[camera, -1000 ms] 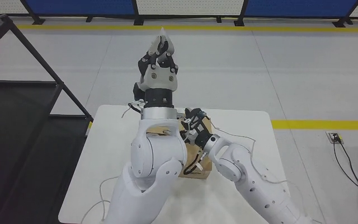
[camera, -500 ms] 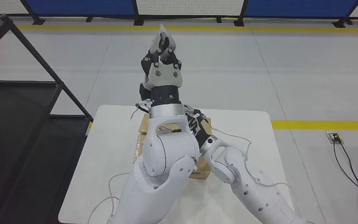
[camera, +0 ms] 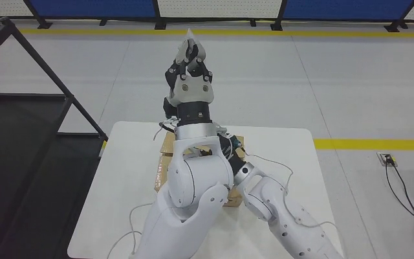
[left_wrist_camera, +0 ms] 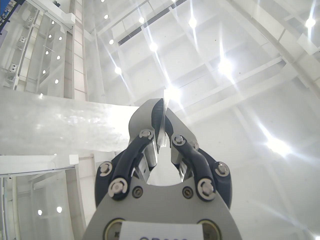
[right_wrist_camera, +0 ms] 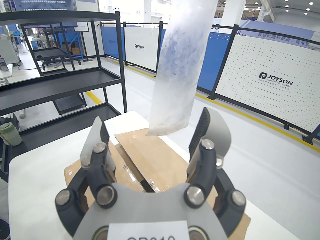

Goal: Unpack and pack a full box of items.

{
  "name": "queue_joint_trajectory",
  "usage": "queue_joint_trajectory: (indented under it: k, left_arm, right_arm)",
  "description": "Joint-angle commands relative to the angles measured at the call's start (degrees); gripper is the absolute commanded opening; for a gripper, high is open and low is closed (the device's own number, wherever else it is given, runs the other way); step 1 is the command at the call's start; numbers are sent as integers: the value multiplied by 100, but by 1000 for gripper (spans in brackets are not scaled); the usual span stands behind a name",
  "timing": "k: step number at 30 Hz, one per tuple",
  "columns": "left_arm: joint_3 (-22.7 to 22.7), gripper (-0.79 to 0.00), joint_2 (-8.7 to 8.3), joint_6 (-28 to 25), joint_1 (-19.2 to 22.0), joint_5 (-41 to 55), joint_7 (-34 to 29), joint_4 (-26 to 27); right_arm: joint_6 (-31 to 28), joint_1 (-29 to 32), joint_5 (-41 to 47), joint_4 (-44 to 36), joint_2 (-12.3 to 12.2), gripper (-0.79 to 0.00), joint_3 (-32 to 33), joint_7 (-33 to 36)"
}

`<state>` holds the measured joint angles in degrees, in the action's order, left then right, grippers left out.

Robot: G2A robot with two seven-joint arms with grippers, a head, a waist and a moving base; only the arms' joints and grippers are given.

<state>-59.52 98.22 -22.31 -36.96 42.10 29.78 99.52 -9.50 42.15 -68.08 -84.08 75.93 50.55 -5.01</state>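
Note:
My left gripper (camera: 189, 46) is raised high above the table's far side, pointing up, shut on a thin translucent white packing sheet (left_wrist_camera: 162, 128). The sheet (right_wrist_camera: 182, 58) hangs down from it, and its lower edge ends just above the cardboard box (right_wrist_camera: 155, 156). The box (camera: 164, 163) sits on the white table (camera: 129, 188), its brown flaps lying over the top with a dark gap between them. My right gripper (right_wrist_camera: 152, 114) is open just above the box, the sheet's lower end beyond its fingers and touching neither. In the top view the left arm covers most of the box.
A black metal shelf rack (right_wrist_camera: 62, 83) stands beside the table, with a green cup (right_wrist_camera: 10, 133) on a lower shelf. Blue and white pegboard panels (right_wrist_camera: 265, 71) fence the floor beyond. A cable (camera: 272, 158) trails across the table.
The left arm has swung slightly to the right with the sheet still held high. The right arm has slid further under it, over the box.

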Motion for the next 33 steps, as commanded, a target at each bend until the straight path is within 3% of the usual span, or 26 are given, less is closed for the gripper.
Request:
queue_joint_trajectory:
  k: [1,3,6,7,16,26,27,29,33]
  left_arm:
    - [-18,-785,23,28,-26,-21,-32,22]
    - [-39,-785,40,50,-46,-36,-48,41]
    - [-103,-785,64,82,-80,-90,-92,77]
    - [-135,-785,71,88,-95,-110,-105,89]
    - [-546,-785,105,193,-309,-213,-159,257]
    - [-833,-785,132,434,-614,-159,-311,482]
    - [-858,-699,135,453,-641,-155,-331,506]
    - [-934,0,139,505,-709,-135,-331,564]
    - [-1062,0,145,589,-799,-97,-345,683]
  right_arm:
    - [-14,-7,15,28,19,-480,16,-4]
    - [-7,-8,14,52,35,-496,23,-11]
    - [22,-3,-5,83,61,-659,44,-4]
    - [29,8,-30,84,65,-785,55,0]
    - [-80,301,-278,-230,10,-785,405,222]
    - [-996,328,-240,-803,-119,-785,873,1838]
    - [-1037,322,-201,-847,-126,-785,903,2088]
    - [-1023,301,-105,-1011,-135,-785,997,2415]
    - [-919,317,13,-1214,-146,-785,1129,2794]
